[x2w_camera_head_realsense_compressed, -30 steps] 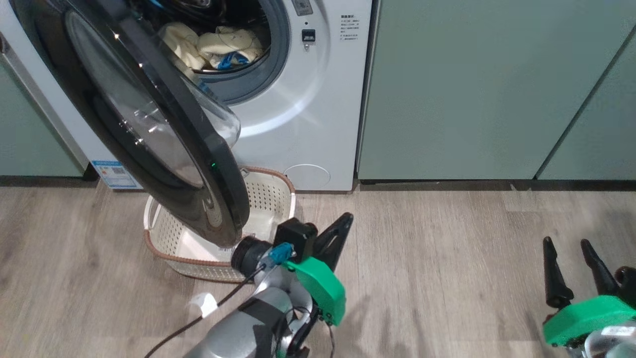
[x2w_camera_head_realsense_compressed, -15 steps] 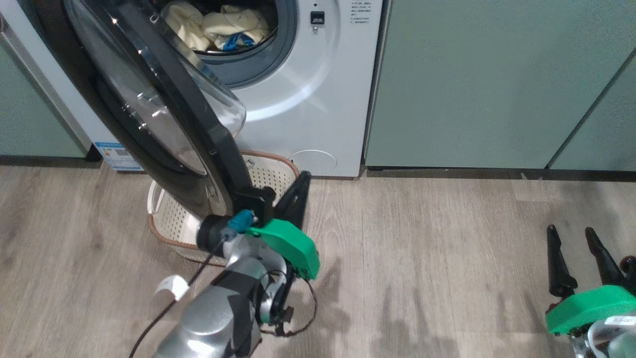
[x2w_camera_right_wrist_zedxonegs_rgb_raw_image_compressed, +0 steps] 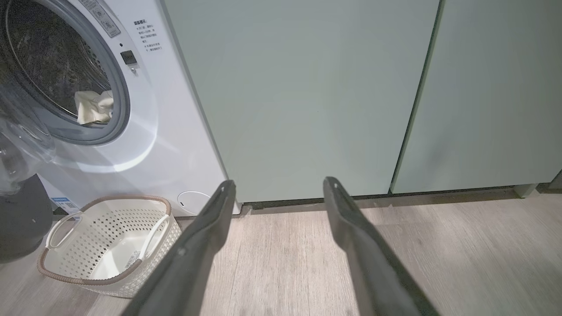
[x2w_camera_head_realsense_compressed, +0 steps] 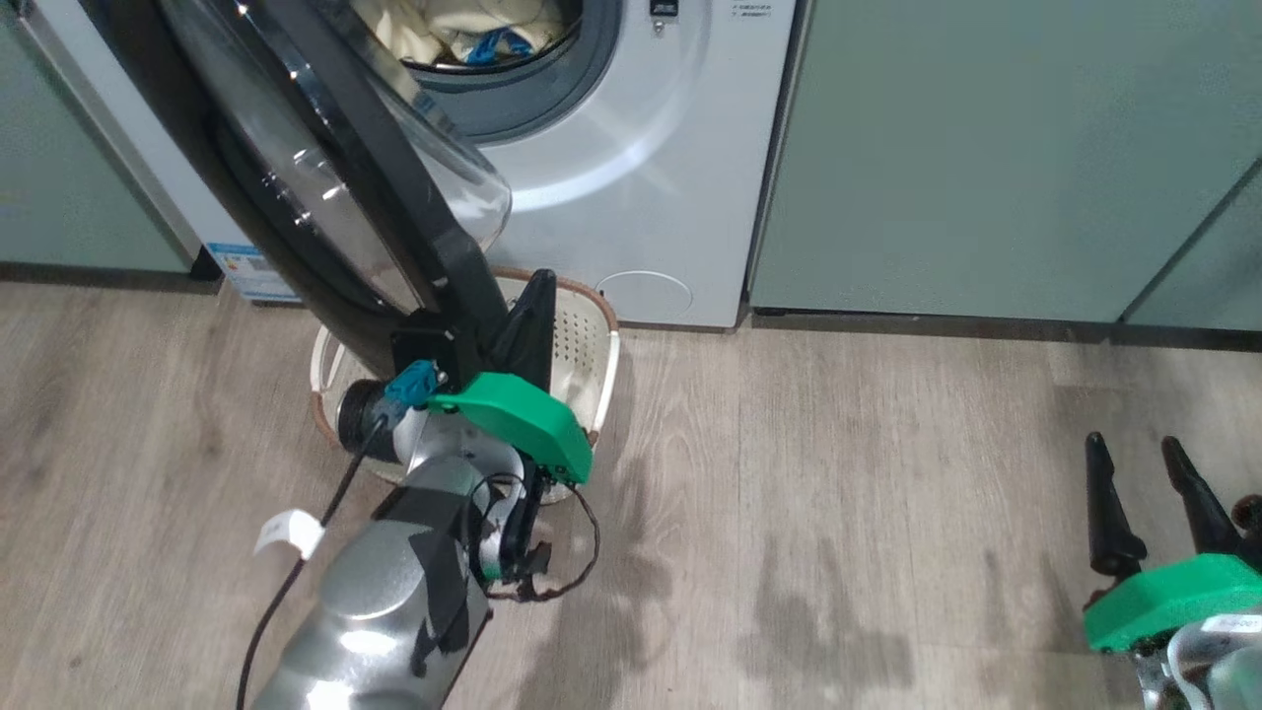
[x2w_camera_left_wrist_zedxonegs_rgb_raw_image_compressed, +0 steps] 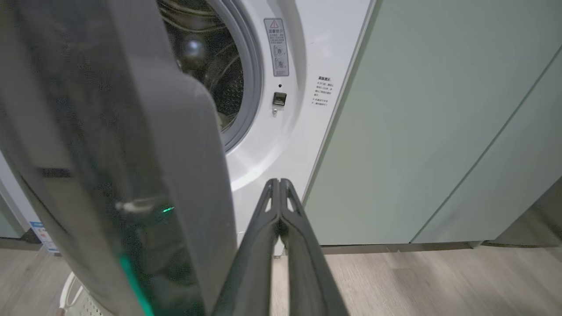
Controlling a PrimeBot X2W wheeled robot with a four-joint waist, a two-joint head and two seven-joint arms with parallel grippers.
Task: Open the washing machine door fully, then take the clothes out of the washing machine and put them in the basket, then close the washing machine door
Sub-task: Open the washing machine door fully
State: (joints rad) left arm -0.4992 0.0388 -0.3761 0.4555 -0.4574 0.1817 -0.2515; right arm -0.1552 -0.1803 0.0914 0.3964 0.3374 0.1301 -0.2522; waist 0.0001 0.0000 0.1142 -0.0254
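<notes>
The washing machine [x2w_camera_head_realsense_compressed: 631, 197] stands with its door [x2w_camera_head_realsense_compressed: 394, 197] swung partly open, black rim edge-on and glass bowl bulging toward the drum. The cream-yellow clothes [x2w_camera_head_realsense_compressed: 463, 30] with a blue patch lie in the drum; a piece of the clothes [x2w_camera_right_wrist_zedxonegs_rgb_raw_image_compressed: 94, 107] shows at the opening. The basket [x2w_camera_head_realsense_compressed: 603, 325] sits on the floor under the door. My left gripper [x2w_camera_head_realsense_compressed: 538, 288] is shut on nothing, fingers pressed together [x2w_camera_left_wrist_zedxonegs_rgb_raw_image_compressed: 276, 184] just right of the door's inner rim [x2w_camera_left_wrist_zedxonegs_rgb_raw_image_compressed: 193, 175], above the basket. Whether it touches the rim I cannot tell. My right gripper [x2w_camera_head_realsense_compressed: 1132, 449] hangs open at the lower right, fingers [x2w_camera_right_wrist_zedxonegs_rgb_raw_image_compressed: 219, 206] spread.
Sage-green cabinet fronts [x2w_camera_head_realsense_compressed: 986, 148] run along the wall right of the machine, and another cabinet front [x2w_camera_head_realsense_compressed: 69, 177] stands to its left. Wood-look floor [x2w_camera_head_realsense_compressed: 838, 493] stretches between my two arms. The basket [x2w_camera_right_wrist_zedxonegs_rgb_raw_image_compressed: 127, 198] holds no clothes.
The head camera has moved, shifting the machine up and right. My left gripper has moved from beside the basket to over it, close against the door's inner rim. The right gripper stays put.
</notes>
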